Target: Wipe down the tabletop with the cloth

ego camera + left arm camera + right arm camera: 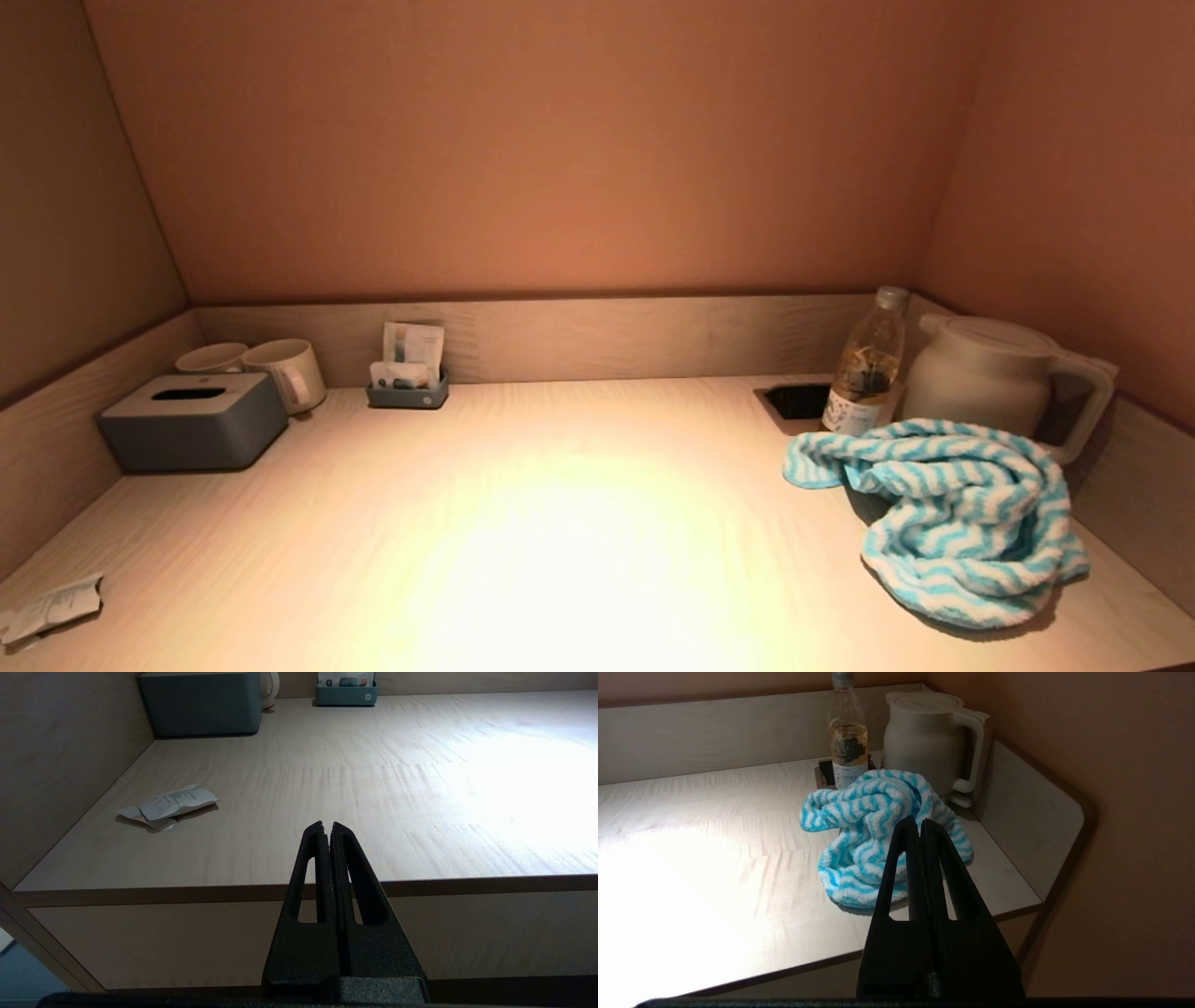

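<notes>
The turquoise-and-white zigzag cloth [952, 518] lies bunched on the right side of the pale wood-grain tabletop [560, 523], in front of the kettle. It also shows in the right wrist view [866, 826]. My right gripper [920, 823] is shut and empty, held off the table's front edge and pointing at the cloth. My left gripper [327, 827] is shut and empty, held off the front edge at the left, pointing over the tabletop [373, 788]. Neither gripper shows in the head view.
A white kettle [990, 383], a bottle [868, 364] and a dark square cut-out [798, 401] stand at the back right. A grey tissue box [191, 420], two mugs [285, 373] and a sachet holder [408, 383] stand at the back left. A crumpled paper wrapper [51, 607] lies at the front left.
</notes>
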Tool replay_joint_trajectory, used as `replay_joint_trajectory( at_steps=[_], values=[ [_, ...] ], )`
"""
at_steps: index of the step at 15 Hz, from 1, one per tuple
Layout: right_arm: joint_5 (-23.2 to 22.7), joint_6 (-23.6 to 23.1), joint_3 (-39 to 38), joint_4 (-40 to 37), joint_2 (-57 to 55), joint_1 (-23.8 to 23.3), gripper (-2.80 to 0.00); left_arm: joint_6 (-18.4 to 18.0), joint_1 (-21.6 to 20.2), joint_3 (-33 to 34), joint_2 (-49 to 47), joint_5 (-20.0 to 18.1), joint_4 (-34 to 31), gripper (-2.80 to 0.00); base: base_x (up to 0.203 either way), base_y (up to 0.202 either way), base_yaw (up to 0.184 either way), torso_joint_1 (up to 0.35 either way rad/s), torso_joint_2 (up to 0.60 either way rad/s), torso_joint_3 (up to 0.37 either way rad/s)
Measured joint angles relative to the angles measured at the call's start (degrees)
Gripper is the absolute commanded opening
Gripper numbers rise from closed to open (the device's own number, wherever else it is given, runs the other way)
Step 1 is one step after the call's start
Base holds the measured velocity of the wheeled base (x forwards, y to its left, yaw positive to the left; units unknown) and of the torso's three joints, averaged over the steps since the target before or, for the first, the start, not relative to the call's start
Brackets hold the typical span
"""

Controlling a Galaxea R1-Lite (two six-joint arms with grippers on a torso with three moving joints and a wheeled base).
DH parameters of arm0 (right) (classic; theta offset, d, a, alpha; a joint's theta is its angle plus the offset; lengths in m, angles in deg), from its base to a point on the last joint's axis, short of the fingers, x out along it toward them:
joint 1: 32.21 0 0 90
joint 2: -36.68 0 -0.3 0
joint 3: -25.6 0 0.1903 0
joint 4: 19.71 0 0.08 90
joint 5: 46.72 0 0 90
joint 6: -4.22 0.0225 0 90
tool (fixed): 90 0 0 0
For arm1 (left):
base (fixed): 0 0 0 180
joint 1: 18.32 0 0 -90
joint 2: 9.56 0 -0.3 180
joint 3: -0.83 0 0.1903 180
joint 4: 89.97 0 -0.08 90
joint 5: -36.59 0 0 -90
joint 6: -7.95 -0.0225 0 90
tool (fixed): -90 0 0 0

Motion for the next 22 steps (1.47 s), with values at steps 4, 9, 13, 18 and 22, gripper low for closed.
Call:
replay_joint_trajectory(
  at_steps=[4, 9, 13, 18, 22],
  values=[
    [-0.57, -0.05, -6.66, 0.39, 8.20, -2.04, -2.80, 0.00, 0.00, 0.00, 0.00, 0.00, 0.00, -2.80, 0.000, 0.000, 0.000, 0.000, 0.00, 0.000],
    [-2.91, -1.85, -12.04, 0.91, 19.98, -2.29, -2.80, 0.00, 0.00, 0.00, 0.00, 0.00, 0.00, -2.80, 0.000, 0.000, 0.000, 0.000, 0.00, 0.000],
    [-7.42, -4.66, -22.44, 4.70, 23.22, -2.29, -2.80, 0.00, 0.02, 0.00, 0.00, 0.00, 0.01, -2.80, 0.000, 0.000, 0.000, 0.000, 0.00, 0.000],
    [-13.57, -8.20, -33.42, 14.87, 23.78, -2.30, -2.80, 0.01, 0.00, 0.00, 0.00, 0.01, 0.00, -2.80, 0.000, 0.000, 0.000, 0.000, 0.00, 0.000],
    [-15.51, -7.89, -36.64, 20.95, 23.85, -2.29, -2.80, 0.00, 0.02, 0.00, 0.00, 0.01, 0.00, -2.80, 0.000, 0.000, 0.000, 0.000, 0.00, 0.000]
  ],
)
